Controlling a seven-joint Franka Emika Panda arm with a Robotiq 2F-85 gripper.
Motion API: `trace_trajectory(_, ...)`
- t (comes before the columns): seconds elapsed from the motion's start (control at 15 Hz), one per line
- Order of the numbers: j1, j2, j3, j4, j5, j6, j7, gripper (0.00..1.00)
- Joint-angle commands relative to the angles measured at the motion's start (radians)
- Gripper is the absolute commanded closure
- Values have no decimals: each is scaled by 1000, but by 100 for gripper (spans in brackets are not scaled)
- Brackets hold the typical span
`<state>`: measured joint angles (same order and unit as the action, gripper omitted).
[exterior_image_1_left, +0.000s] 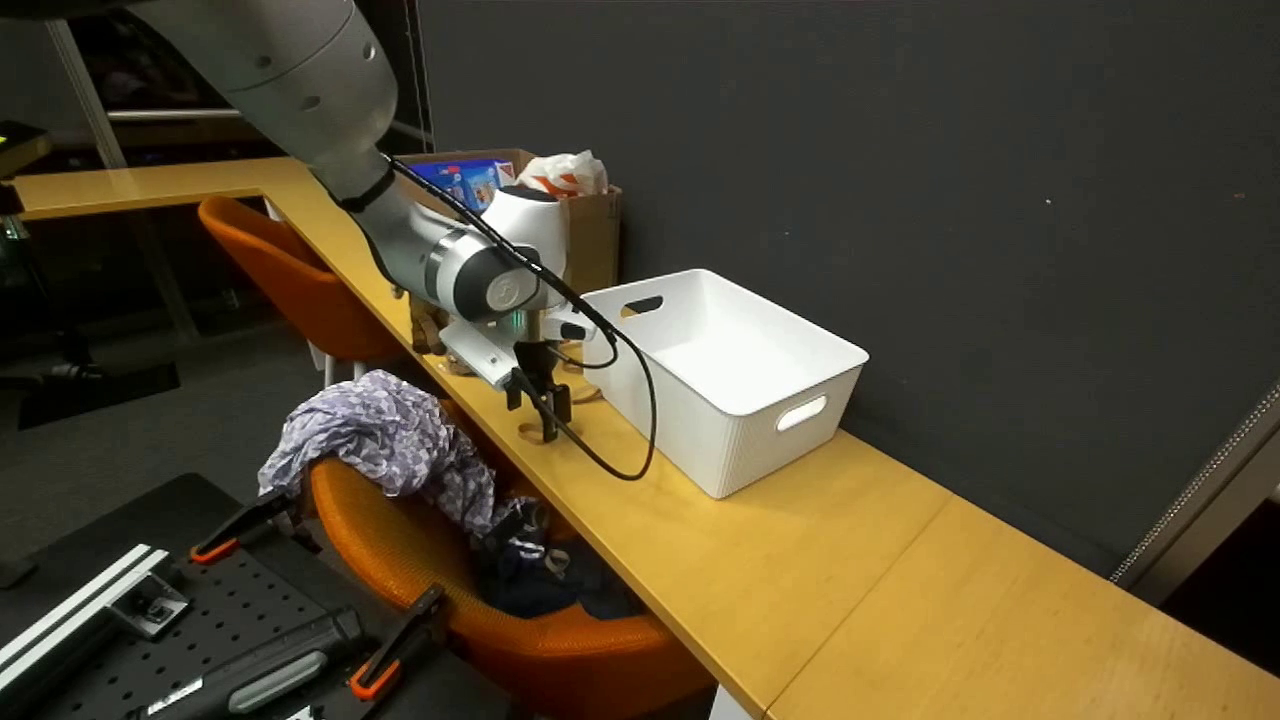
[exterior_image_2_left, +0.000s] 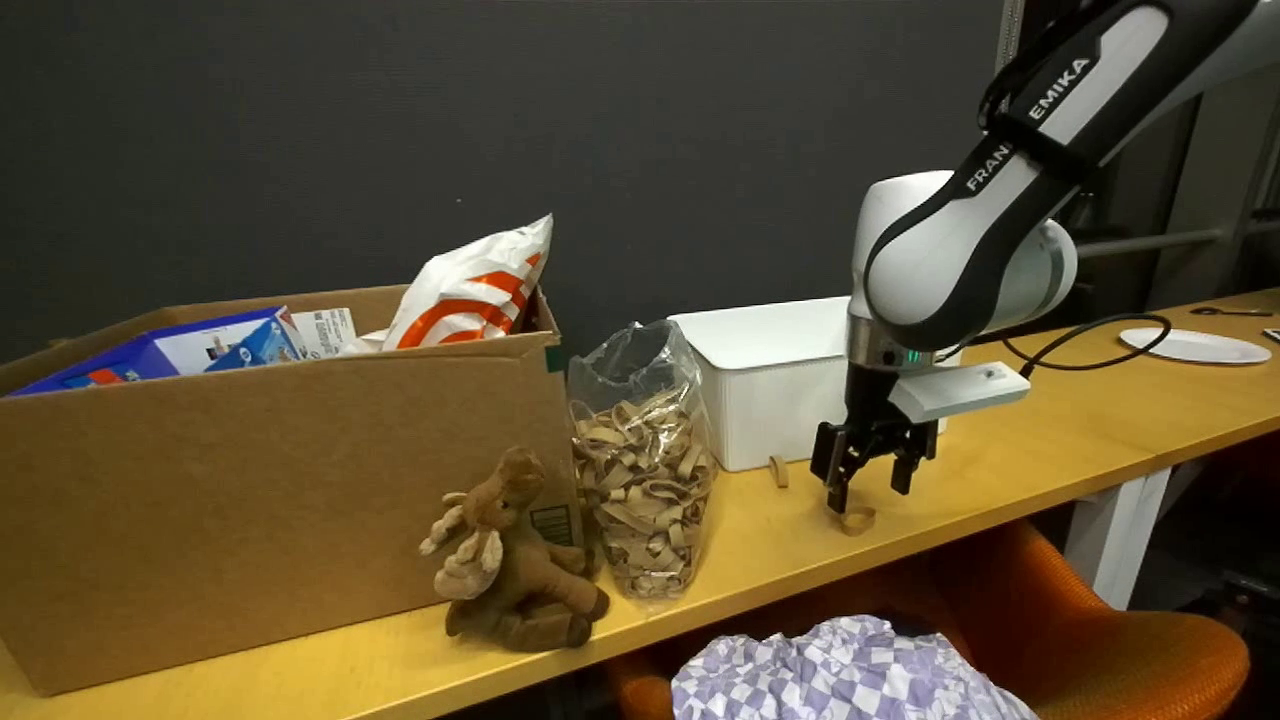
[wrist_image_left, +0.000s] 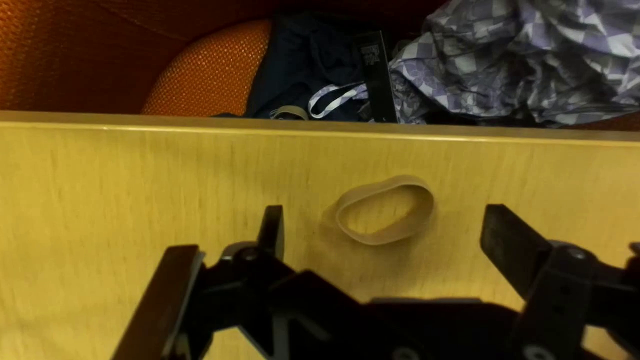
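The black two-finger claw (exterior_image_2_left: 870, 493) is hanging above the yellow wooden surface (exterior_image_2_left: 1050, 440), its jaws standing apart and gripping nothing. In the wrist view, the thin tan rubber loop (wrist_image_left: 412, 219) is lying on the surface, midway between them; its long axis is running roughly jaw to jaw, the right end slanting toward the edge. A white plastic bin (exterior_image_2_left: 770, 420) is standing on the claw's far side.

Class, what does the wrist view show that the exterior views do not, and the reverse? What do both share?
Only the wrist view shows pale lettering on a black strip near the checked cloth.

Only the exterior views show the white bin, the cardboard box and the robot arm.

All share the open gripper, a tan band on the table, the orange chair and that cloth.
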<state>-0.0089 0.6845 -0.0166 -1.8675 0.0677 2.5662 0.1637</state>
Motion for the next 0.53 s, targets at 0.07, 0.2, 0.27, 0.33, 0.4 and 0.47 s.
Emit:
trace_trajectory(0.07, 2, 54, 1, 73, 8, -29, -14, 35)
trace_trajectory(0.2, 0, 70, 1, 89, 6, -29, -19, 51)
trace_trajectory(0.27, 0, 77, 1, 97, 6, -29, -20, 58)
trace_trajectory(0.33, 0, 84, 0, 104, 5, -28, -22, 66)
trace_trajectory(0.4, 0, 88, 0, 108, 5, -29, -22, 73)
trace_trajectory(0.47, -1, 91, 0, 112, 5, -28, -23, 81)
